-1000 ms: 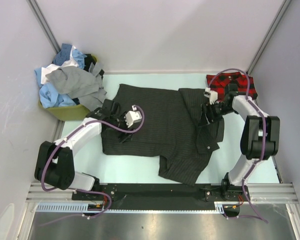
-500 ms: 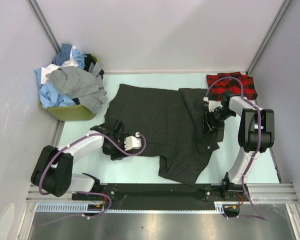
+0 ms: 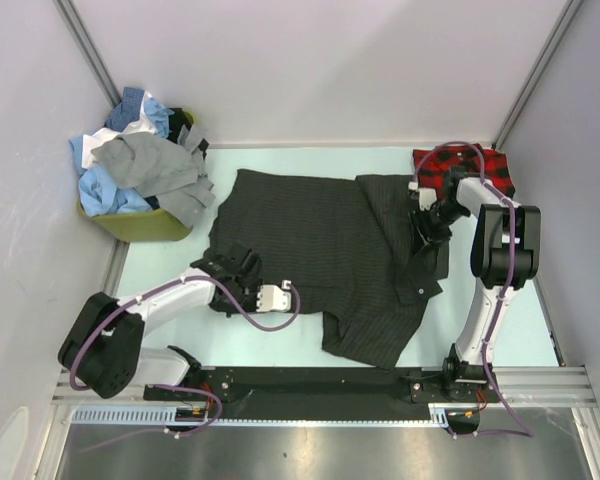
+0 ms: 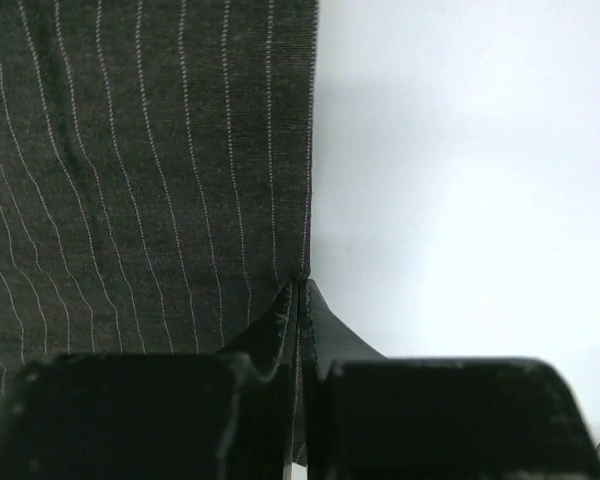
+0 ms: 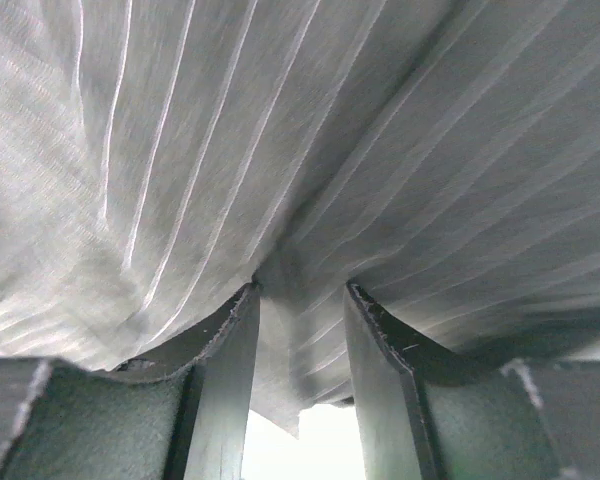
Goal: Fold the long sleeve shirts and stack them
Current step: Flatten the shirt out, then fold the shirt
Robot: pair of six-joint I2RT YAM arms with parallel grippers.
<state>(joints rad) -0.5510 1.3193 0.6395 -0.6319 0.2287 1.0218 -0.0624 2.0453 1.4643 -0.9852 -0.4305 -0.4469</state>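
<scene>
A dark charcoal pinstriped shirt (image 3: pixel 320 240) lies spread on the table, its right side folded over. My left gripper (image 3: pixel 227 277) is at the shirt's near-left edge. In the left wrist view its jaws (image 4: pixel 300 292) are shut on that edge of the cloth (image 4: pixel 130 150). My right gripper (image 3: pixel 426 226) presses down into the folded right part. In the right wrist view its fingers (image 5: pixel 230 340) stand apart with a fold of pinstriped cloth (image 5: pixel 300 130) bunched between them. A red-and-black plaid shirt (image 3: pixel 480 166) lies folded at the far right corner.
A yellow-green basket (image 3: pixel 145 228) at the far left holds a heap of blue, white and grey shirts (image 3: pixel 130 165). Grey walls close in the table on the left, back and right. Pale table surface (image 3: pixel 280 335) shows along the near edge.
My left gripper slid toward me along the shirt's left side and shut on its edge. My right gripper shifted a little to the right and its jaws narrowed around the fold.
</scene>
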